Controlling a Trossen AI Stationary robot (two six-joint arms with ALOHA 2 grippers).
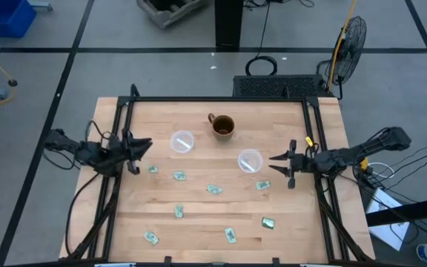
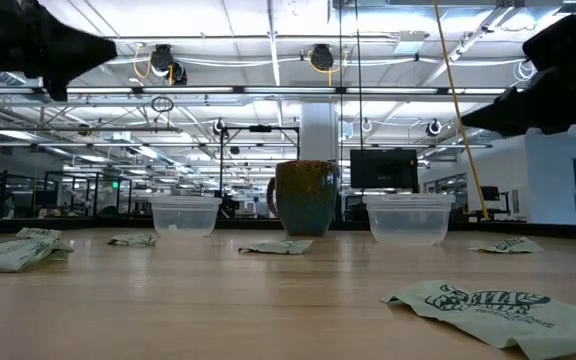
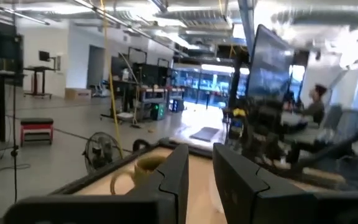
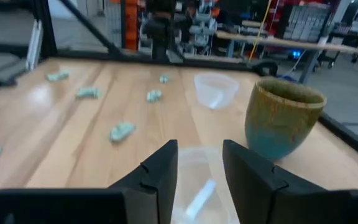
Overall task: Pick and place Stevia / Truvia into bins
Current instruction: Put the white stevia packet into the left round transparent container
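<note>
Several small pale green and white Stevia packets lie flat on the wooden table, among them one (image 1: 179, 176), one (image 1: 213, 188) and one (image 1: 262, 185); the nearest (image 2: 483, 300) fills the low view's foreground. Two clear cups stand upright, the left bin (image 1: 181, 142) and the right bin (image 1: 250, 161), each with a white strip inside. My left gripper (image 1: 141, 154) hovers open over the table's left edge, holding nothing. My right gripper (image 1: 274, 163) hovers open just right of the right bin (image 4: 201, 186), also holding nothing.
A brown mug (image 1: 222, 127) with a handle stands between and behind the two bins. A black frame (image 1: 221, 99) runs along the table's far and side edges. More packets lie near the front edge, such as one (image 1: 230, 235) and one (image 1: 151, 237). A person sits in the room beyond the table.
</note>
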